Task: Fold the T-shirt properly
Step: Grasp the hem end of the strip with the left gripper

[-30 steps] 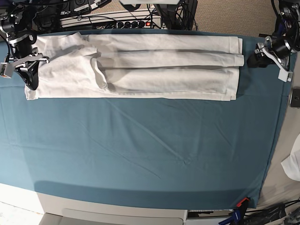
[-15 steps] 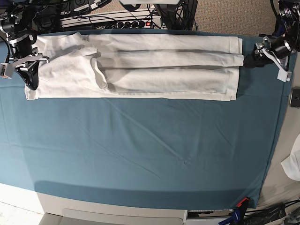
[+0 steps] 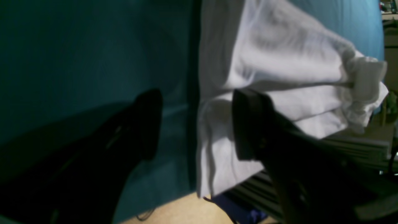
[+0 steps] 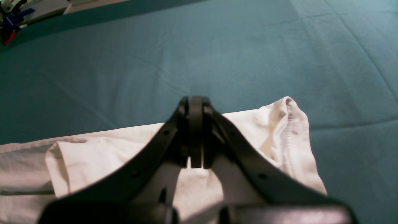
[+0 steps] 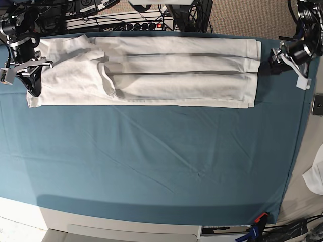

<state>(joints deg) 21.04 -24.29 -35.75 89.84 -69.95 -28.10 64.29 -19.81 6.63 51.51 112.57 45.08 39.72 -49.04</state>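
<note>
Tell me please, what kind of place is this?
Probably a robotics lab bench: a big teal-blue cloth covers the table, a pale power strip with tangled cables runs behind, and two arms work a white cotton T-shirt.

Matt white cotton T-shirt [image 5: 151,73], softly wrinkled, matt teal-blue cloth [image 5: 151,161], creased, woven

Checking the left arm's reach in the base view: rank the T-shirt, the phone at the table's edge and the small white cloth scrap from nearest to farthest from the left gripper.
1. T-shirt: its hem end, right beside the left gripper.
2. Phone: below the gripper, at the right edge.
3. White cloth scrap: lowest, off the table's right side.
</note>
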